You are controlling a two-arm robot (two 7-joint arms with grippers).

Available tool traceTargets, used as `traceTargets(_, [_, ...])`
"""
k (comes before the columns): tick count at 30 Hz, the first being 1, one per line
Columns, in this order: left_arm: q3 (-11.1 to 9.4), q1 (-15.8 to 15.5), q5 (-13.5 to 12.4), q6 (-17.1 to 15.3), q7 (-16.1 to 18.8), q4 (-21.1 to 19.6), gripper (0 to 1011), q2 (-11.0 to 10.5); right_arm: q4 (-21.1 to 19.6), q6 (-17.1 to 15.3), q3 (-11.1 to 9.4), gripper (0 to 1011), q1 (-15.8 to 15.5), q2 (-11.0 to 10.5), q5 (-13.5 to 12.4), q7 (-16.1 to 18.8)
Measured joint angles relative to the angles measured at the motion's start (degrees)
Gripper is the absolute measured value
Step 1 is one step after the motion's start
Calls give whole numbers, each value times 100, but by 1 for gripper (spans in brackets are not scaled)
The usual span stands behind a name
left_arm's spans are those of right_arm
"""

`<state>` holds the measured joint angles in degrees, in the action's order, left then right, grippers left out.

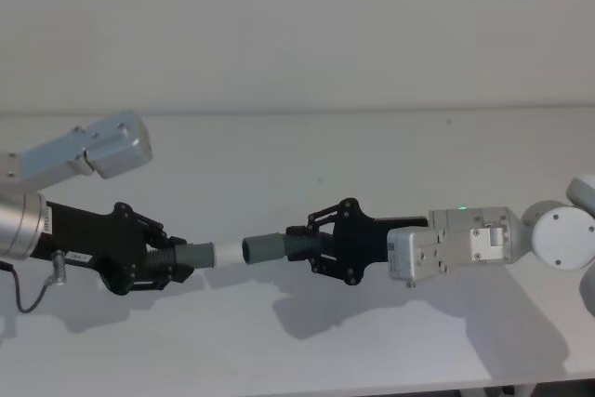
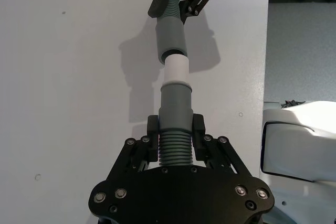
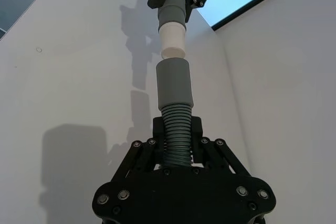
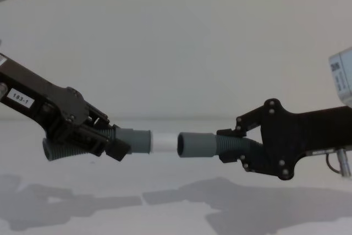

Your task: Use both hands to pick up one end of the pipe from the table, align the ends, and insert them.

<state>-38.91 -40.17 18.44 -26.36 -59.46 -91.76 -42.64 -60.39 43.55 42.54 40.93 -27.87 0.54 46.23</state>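
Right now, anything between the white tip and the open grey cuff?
Nothing. The white tip, held by the left gripper, faces the grey cuff in the right gripper with no visible gap in the chest view; the head view agrees.

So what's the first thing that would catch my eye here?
Two black grippers meet mid-air above the white table, each clamped on a ribbed grey hose piece. The left gripper holds the piece with the white tip, the right gripper the open grey cuff. The ends face each other, nearly touching, not yet inserted.
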Motion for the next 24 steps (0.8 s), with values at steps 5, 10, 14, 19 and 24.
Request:
traceTargets(5, [0, 0, 0, 0, 0, 0, 335, 0, -3, -6, 3, 252, 0, -4, -11, 20])
traceTargets(10, [0, 0, 0, 0, 0, 0, 335, 0, -13, -13, 7, 252, 0, -9, -27, 33])
traceTargets(14, [0, 0, 0, 0, 0, 0, 335, 0, -37, -29, 10, 252, -3, -14, -44, 41])
traceTargets(19, [0, 0, 0, 0, 0, 0, 335, 0, -62, -50, 13, 252, -20, -17, -54, 44])
traceTargets(24, [0, 0, 0, 0, 0, 0, 335, 0, -77, -62, 16, 252, -30, -14, -67, 47])
